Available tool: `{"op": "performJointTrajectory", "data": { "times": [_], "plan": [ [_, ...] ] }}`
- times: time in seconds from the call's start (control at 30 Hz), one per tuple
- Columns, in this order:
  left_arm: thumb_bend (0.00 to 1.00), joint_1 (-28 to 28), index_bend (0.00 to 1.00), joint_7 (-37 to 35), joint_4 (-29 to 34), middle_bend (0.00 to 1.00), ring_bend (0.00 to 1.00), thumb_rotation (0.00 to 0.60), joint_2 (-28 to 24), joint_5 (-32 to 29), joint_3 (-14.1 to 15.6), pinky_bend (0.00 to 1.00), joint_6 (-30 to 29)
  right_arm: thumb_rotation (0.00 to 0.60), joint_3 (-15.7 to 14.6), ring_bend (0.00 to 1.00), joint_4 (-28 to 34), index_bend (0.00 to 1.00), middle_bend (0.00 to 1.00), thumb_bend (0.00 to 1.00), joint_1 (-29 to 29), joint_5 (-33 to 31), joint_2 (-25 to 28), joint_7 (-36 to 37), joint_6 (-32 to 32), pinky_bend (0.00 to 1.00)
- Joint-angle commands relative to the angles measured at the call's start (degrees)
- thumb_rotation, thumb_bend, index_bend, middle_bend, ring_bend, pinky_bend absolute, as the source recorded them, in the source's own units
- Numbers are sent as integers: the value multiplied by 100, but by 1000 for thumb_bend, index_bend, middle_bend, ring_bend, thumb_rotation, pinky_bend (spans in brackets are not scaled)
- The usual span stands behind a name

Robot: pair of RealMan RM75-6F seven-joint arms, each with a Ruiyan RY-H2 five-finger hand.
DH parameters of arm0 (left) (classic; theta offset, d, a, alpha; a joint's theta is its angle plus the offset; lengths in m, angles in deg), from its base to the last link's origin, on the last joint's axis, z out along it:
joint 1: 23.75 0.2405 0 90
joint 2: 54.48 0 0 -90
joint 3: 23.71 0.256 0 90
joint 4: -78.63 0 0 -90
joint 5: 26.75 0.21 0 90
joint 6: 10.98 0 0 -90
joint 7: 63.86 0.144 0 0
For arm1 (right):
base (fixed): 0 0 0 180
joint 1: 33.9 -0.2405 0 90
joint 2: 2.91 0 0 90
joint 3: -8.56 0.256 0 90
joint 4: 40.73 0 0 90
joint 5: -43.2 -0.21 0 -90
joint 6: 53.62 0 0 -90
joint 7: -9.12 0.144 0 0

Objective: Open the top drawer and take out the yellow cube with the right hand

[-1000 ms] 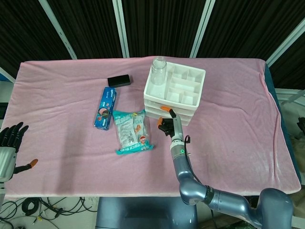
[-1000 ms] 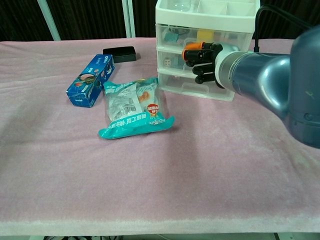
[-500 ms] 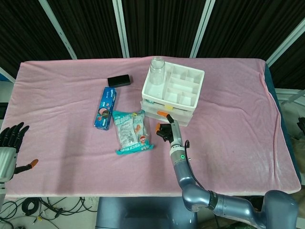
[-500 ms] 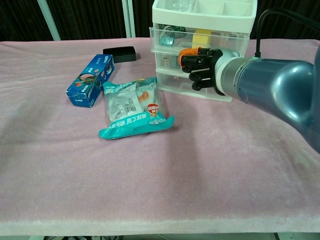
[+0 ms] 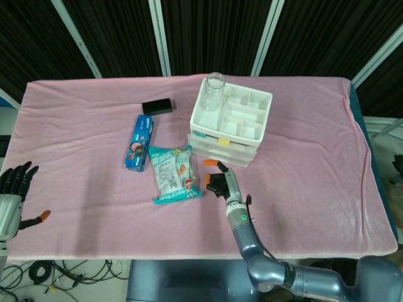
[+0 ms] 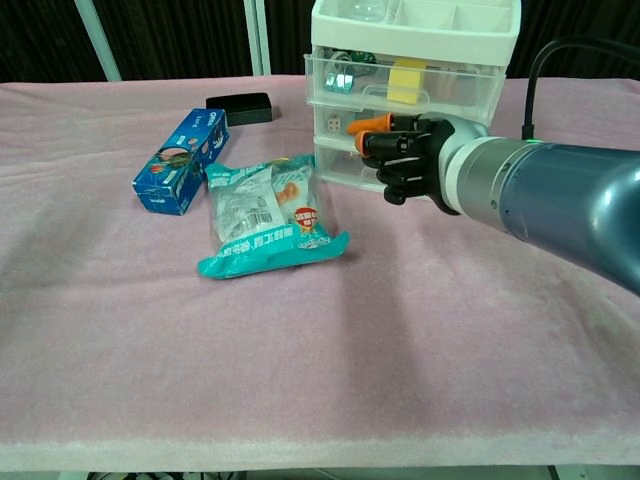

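Near the desk's middle, right hand (image 6: 408, 158) has fingers curled on nothing before the top drawer (image 6: 400, 80), so I'd reach straight into it for the yellow cube (image 6: 406, 80).

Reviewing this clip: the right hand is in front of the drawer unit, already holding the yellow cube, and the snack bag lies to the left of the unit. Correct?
Not quite. The right hand holds nothing; the yellow cube sits in the top drawer of the drawer unit, as the chest view shows. The rest stands: the hand is in front of the unit, and the snack bag lies to its left.
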Motion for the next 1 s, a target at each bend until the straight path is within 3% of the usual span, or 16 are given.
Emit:
{"op": "performJointTrajectory", "data": {
  "times": [0.03,0.2,0.37,0.53,1.0],
  "plan": [
    [0,-1,0,0,-1,0,0,600,-1,-1,0,0,3,600,-294,927,218,332,863,572,84,535,142,-188,-154,870],
    [0,0,0,14,-6,0,0,600,0,15,7,0,-3,600,-597,927,530,311,863,572,128,1359,375,-633,-523,870],
    [0,6,0,31,-6,0,0,600,2,22,9,0,-17,600,-683,927,707,282,859,572,57,1764,655,-1359,-906,870],
    [0,13,0,74,11,0,0,600,7,34,25,0,-19,600,-554,927,819,261,856,572,-125,1448,1023,-2262,-1100,870],
    [0,19,0,89,50,0,0,600,2,11,20,0,-15,600,-252,927,823,257,856,572,-474,147,1411,-3311,-1268,870]
  ]
}}
